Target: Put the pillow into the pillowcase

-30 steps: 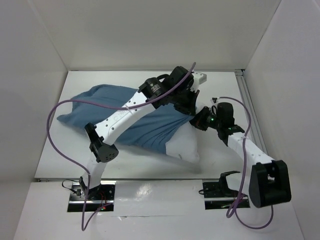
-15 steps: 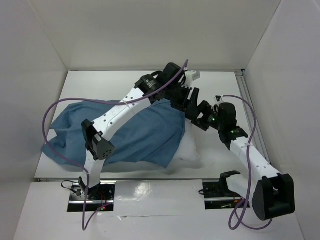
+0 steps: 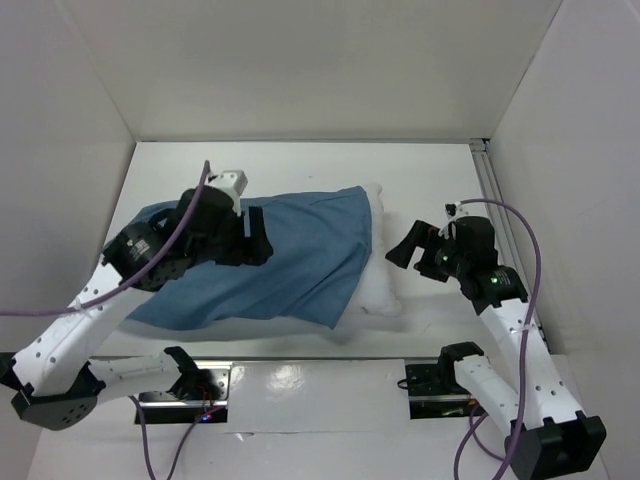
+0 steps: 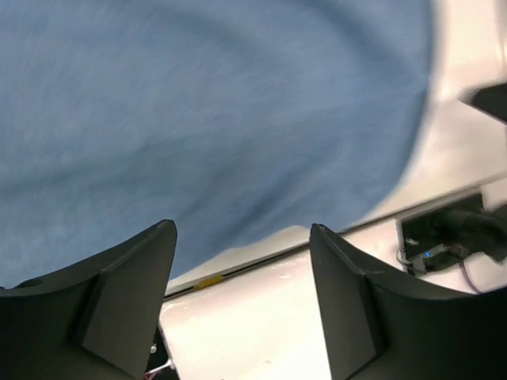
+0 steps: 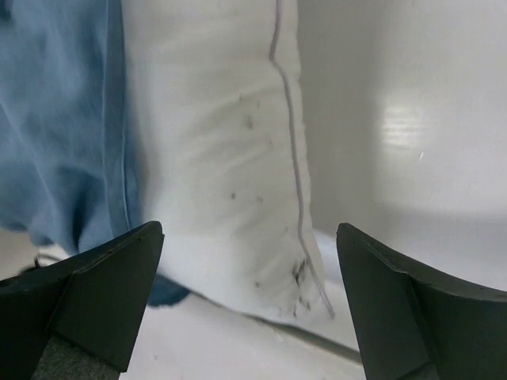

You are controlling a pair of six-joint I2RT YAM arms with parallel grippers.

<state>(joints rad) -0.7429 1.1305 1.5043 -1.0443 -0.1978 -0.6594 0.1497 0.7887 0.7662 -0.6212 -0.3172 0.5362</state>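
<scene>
**Pillow end bare, both my pincers empty**

From above, the pillowcase [image 3: 270, 265] lies across the table [image 3: 300, 165], nearer the left edge and close to the near edge. The pillow [image 3: 378, 292] is mostly inside it. Only its right end shows, white, past the hem. My left pincer [image 3: 258, 238] hovers over the middle of the blue cloth. My right pincer [image 3: 403, 250] sits just right of the bare end. Both are spread and hold nothing.

With nothing pinning the hem, I judge that a push on the pillow would slide the whole bundle left rather than seat it. A tug at mid-cloth would only bunch the sleeve. So close to the near edge, a skid could carry a corner over.

The table is plain and white, boxed by white walls [image 3: 300, 70] at the back and on both sides.

At my left wrist, blurred pillowcase [image 4: 198, 103] fills the view. The left pincer [image 4: 242, 301] is parted with nothing between its fingers.

At my right wrist, the pillow [image 5: 222, 158] stands bare with its seam showing and a few dark specks. The pillowcase [image 5: 55, 119] stops at its left side. The right pincer [image 5: 249, 233] is wide and empty. The glossy table [image 5: 388, 119] throws back glare.
</scene>
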